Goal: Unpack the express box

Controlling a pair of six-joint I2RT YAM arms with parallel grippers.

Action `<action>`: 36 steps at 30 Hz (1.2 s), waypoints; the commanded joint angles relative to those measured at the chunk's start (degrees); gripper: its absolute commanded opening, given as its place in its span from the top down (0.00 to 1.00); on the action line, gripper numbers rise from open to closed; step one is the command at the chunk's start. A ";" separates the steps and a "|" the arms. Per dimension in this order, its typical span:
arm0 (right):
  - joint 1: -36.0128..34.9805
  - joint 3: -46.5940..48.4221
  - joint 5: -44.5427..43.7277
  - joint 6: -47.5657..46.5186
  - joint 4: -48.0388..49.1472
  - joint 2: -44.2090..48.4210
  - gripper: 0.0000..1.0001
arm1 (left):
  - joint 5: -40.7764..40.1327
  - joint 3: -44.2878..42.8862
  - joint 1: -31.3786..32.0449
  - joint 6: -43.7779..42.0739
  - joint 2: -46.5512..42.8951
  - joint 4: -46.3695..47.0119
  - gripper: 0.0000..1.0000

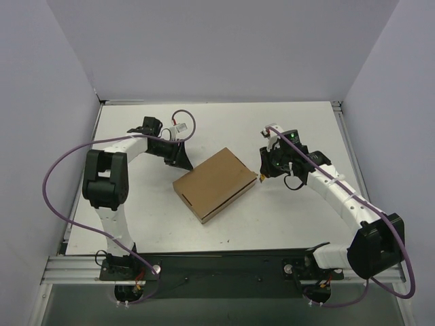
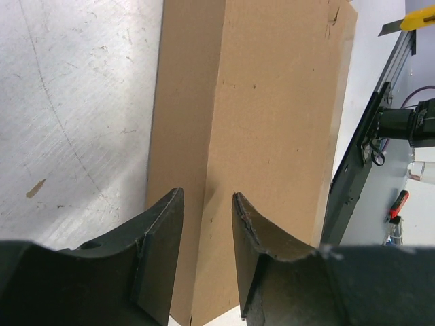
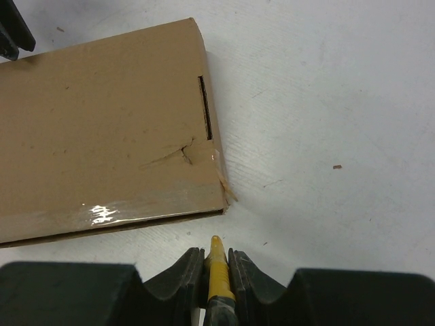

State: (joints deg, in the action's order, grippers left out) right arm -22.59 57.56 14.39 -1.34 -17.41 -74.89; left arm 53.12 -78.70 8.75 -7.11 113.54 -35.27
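Note:
The express box point(image 1: 216, 183), a flat brown cardboard mailer, lies closed and slanted in the middle of the table. My left gripper point(image 1: 182, 157) is at its far left edge. In the left wrist view the left gripper point(image 2: 207, 193) stands open, its jaws apart above the long edge of the box point(image 2: 272, 102). My right gripper point(image 1: 264, 173) is just off the box's right corner. In the right wrist view the right gripper point(image 3: 215, 251) is shut on a yellow-handled tool point(image 3: 219, 272), whose tip points at the taped front edge of the box point(image 3: 102, 129), a short gap away.
The white table point(image 1: 306, 136) is closed in by pale walls at the back and both sides. A black base plate point(image 1: 224, 265) and a metal rail run along the near edge. A red-handled item point(image 2: 401, 202) lies beyond the rail, off the table.

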 commanded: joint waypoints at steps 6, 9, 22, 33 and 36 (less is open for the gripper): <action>0.09 2.99 -0.07 -0.68 0.01 -0.96 1.00 | -4.52 -1.46 0.56 0.88 2.56 0.20 0.62; 0.09 3.17 -0.15 -0.77 -0.17 -1.31 1.00 | -3.21 -1.64 0.47 0.35 3.36 0.11 0.68; 0.53 3.43 -0.51 -1.20 -0.17 -2.19 1.00 | 1.02 -4.18 1.61 -0.18 5.20 -0.06 0.62; 2.11 3.79 -0.33 -1.03 -0.17 -2.63 1.00 | -0.04 -1.64 -0.84 6.59 7.14 3.45 0.86; 2.29 4.05 -0.42 -1.12 -0.26 -2.89 1.00 | -0.56 -1.28 -2.42 6.85 8.01 3.98 0.92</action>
State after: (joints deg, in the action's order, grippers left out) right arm -20.82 58.74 14.37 -1.80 -17.39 -76.82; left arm 56.49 -81.28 8.51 -0.30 119.00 -34.06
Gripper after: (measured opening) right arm 0.187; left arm 0.110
